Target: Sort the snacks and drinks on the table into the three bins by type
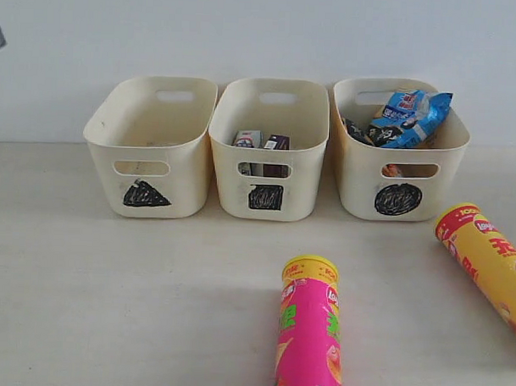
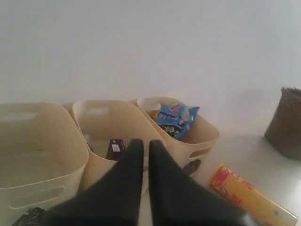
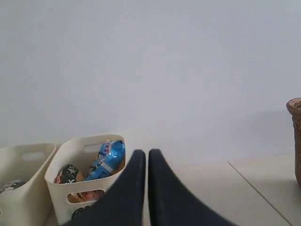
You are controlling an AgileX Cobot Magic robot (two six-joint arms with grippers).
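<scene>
Both closed, empty: left tool (image 2: 146, 143), right tool (image 3: 146, 153). Pink tube (image 1: 309, 330) lying before square bin (image 1: 305, 173), yellow tube (image 1: 486, 260) front-right of it.

Exterior view: bright, even, diffuse light; only faint soft shadows at the feet of the bins (image 1: 305, 182); sharp throughout. Left wrist view: hazy, washed out, low contrast; left gripper (image 2: 146, 143) blurred, out of focus. Right wrist view: clearer; right gripper (image 3: 144, 153) soft-edged.

Lay's logo: pink tube (image 1: 308, 339). Scribbles: triangle bin (image 1: 186, 178), square bin (image 1: 305, 182), circle bin (image 1: 356, 184).
</scene>
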